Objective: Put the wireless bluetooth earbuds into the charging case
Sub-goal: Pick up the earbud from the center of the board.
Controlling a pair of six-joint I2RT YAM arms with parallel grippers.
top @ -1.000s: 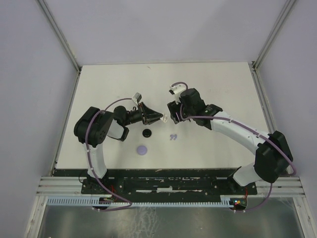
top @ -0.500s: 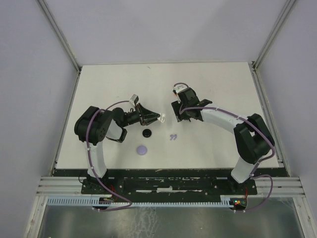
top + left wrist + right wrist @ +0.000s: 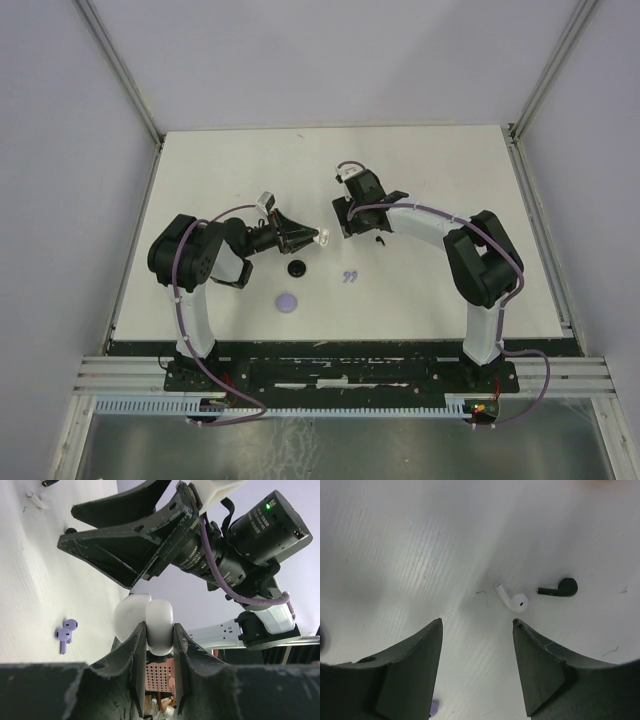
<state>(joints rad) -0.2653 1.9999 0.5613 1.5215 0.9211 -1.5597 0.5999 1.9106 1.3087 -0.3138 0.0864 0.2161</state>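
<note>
Clamped tight between the jaws of the left gripper (image 3: 159, 629): the white charging case (image 3: 159, 614). Facing it, the right gripper (image 3: 477, 623), jaws parted, holding nothing. Beyond its fingers, on the table (image 3: 420, 540): a white earbud (image 3: 512, 599) beside a black earbud (image 3: 560, 588). Apart from these, two lavender earbuds (image 3: 65, 631).

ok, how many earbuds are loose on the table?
4. Two lavender earbuds side by side mid-table; a white earbud and a black earbud together just beyond them. Others may be hidden inside the white case held off the table.
</note>
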